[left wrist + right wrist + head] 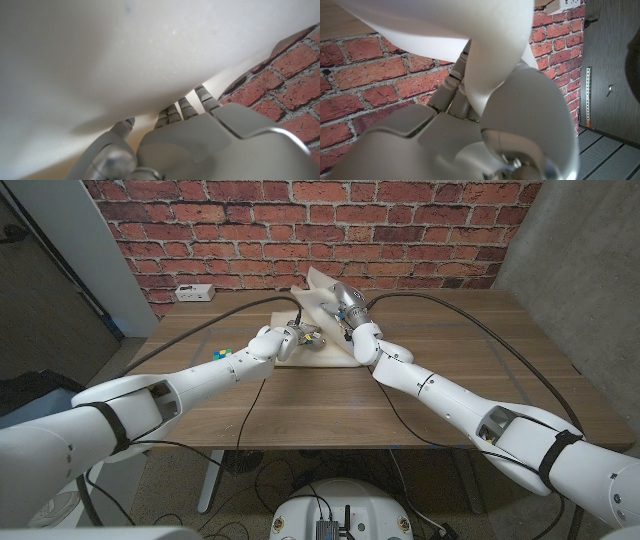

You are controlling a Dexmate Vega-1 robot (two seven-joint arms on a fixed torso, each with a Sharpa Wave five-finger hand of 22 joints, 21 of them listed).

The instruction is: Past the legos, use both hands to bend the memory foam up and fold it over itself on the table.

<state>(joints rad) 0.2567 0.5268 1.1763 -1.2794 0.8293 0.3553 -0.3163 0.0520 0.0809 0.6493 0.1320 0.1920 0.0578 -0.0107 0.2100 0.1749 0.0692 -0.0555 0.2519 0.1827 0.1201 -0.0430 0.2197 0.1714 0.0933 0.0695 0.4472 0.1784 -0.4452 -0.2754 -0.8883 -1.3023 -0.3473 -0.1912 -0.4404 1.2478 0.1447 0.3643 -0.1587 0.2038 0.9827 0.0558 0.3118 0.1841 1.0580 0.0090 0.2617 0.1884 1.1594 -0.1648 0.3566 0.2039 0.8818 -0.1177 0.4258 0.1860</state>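
Right robot hand gripping the raised memory foam (322,292), left hand open at the foam's edge.

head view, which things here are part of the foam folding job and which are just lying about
Part of the job:
- foam, bent up off the table
- left hand, at the foam's edge
- right hand, gripping the raised foam
- legos, the marker the foam lies past

Lying about:
- white power strip by the brick wall
- cables across the table

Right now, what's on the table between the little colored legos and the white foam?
In the head view, the left hand and its forearm lie between the legos and the memory foam; the hand is open at the foam's edge.
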